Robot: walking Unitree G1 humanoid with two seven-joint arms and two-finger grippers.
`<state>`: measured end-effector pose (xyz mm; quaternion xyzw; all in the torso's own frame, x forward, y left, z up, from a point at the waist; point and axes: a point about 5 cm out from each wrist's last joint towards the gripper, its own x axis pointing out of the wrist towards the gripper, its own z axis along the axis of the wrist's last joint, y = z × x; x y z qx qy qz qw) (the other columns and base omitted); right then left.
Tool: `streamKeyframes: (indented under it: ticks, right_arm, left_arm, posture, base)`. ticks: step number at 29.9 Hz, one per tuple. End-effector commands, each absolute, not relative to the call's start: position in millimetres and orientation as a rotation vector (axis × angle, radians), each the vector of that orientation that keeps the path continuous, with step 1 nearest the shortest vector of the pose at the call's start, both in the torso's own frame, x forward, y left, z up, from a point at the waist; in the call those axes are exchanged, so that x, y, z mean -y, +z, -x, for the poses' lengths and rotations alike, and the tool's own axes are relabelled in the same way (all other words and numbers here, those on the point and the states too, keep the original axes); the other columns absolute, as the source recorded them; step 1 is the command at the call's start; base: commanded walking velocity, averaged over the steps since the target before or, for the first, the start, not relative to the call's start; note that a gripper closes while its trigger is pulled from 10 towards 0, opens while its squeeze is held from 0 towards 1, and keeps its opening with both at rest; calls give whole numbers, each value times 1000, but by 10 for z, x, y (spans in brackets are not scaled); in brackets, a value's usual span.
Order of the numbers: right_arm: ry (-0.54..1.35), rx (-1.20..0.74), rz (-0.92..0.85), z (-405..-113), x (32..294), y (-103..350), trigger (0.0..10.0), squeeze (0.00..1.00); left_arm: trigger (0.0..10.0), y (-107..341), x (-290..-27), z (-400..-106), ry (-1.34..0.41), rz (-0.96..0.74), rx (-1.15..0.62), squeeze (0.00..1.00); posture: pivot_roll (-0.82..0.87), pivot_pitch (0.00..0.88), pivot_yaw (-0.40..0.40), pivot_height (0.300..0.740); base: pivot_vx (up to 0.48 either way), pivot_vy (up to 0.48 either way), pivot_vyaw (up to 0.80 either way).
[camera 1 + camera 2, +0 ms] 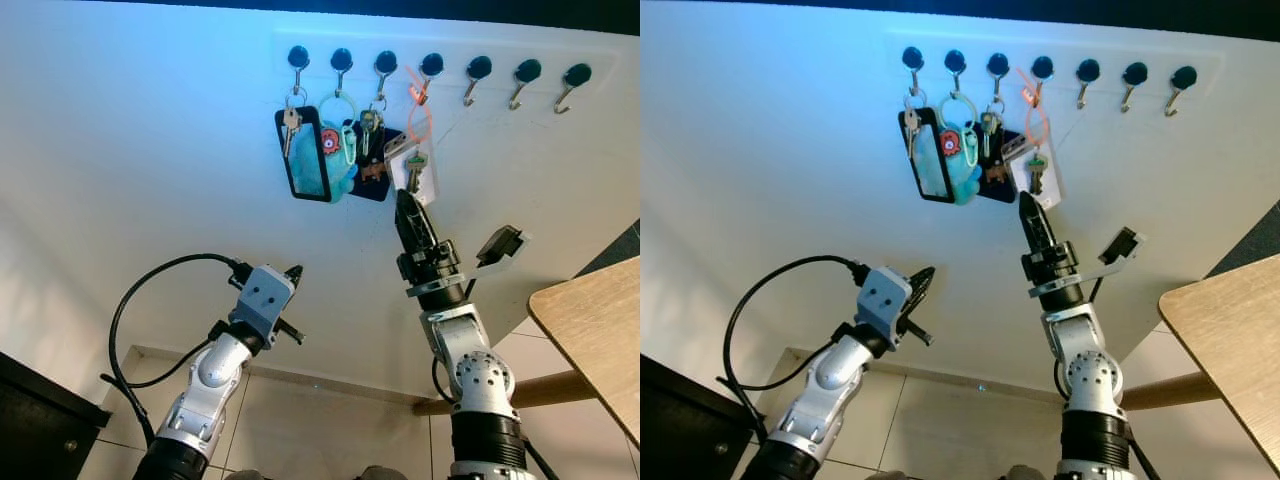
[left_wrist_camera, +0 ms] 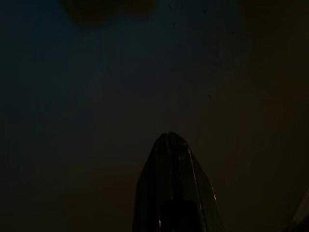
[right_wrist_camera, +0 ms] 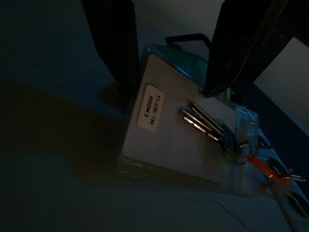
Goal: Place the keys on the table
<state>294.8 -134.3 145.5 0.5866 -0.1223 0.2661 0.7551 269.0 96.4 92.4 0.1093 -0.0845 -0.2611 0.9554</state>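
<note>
1. Right gripper [image 3: 169, 63] raised to the wall rack, fingers [image 3: 113, 43] spread, one on each side of the clear tag [image 3: 178, 140]; nothing pinched yet.
2. Keys [image 3: 207, 128] lying against the clear tag, joined through a ring to an orange loop [image 1: 418, 110] hung on the fourth hook [image 1: 430, 68] of the row.
3. Advance along the finger axis until both pads overlap the lower edge of the tag; judged short of a full bite at present.
4. Close on the flat faces of the tag, not on the keys themselves; a thin plastic sleeve probably flexes and slides under a shallow grip.
5. Lift upward first, then draw away from the wall, so that the orange loop clears the upturned tip of the hook; a straight pull outward likely snags it.
6. Keep clear of the neighbouring bunches: black-framed tag [image 1: 305, 155], teal fob [image 1: 338, 160] and dark fob [image 1: 375, 170], all hanging just beside the target and overlapping one another.
7. Left gripper [image 1: 294, 272] held low and well apart from the rack, fingers pressed together in the dark wrist view; no role in this step.
8. Wooden table [image 1: 595, 330] at the robot's right, below the rack: destination once the loop is free.
</note>
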Motion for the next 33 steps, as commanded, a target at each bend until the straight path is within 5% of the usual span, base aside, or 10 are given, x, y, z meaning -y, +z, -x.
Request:
streamKeyframes:
  ticks: [1,4,10,11,15,19,26,28,29,33]
  right_arm:
    - [572,248,-1365,-2863,1186,1370,4510,0]
    - [576,245,-1363,-2858,1175,1370,10000,0]
    - [580,247,-1364,-2855,1167,1373,10000,0]
    - [585,253,-1371,-2853,1162,1379,4275,0]
    - [588,251,-1364,-2848,1147,1388,10000,0]
    - [596,250,-1366,-2836,1143,1383,5686,0]
    - [602,239,-1353,-2830,1136,1377,10000,0]
    - [611,243,-1356,-2825,1134,1383,9216,0]
    - [623,246,-1359,-2817,1124,1389,1059,0]
    - [621,233,-1342,-2823,1106,1389,10000,0]
  left_arm:
    - [10000,894,-942,-2670,-533,-229,161,0]
    - [10000,893,-945,-2667,-533,-231,160,0]
    - [10000,891,-948,-2664,-533,-233,160,0]
    - [10000,889,-951,-2663,-533,-234,160,0]
    - [10000,889,-956,-2663,-531,-235,160,0]
    - [10000,889,-935,-2661,-534,-233,160,0]
    - [10000,888,-935,-2661,-534,-231,160,0]
    - [10000,886,-933,-2661,-534,-231,160,0]
    - [10000,883,-935,-2658,-534,-232,160,0]
    - [10000,883,-934,-2658,-533,-232,161,0]
  posture:
    - [29,65,5,740]
    - [31,67,4,740]
    - [32,67,4,740]
    - [31,67,4,740]
    - [29,67,5,740]
    - [28,66,3,740]
    - [27,65,2,740]
    - [27,63,1,740]
    - [27,61,0,740]
    - [29,60,-2,740]
  base:
    - [0,0,0]
    - [0,0,0]
    - [0,0,0]
    - [0,0,0]
    - [0,0,0]
    - [0,0,0]
    - [0,0,0]
    - [0,0,0]
    - [0,0,0]
    - [0,0,0]
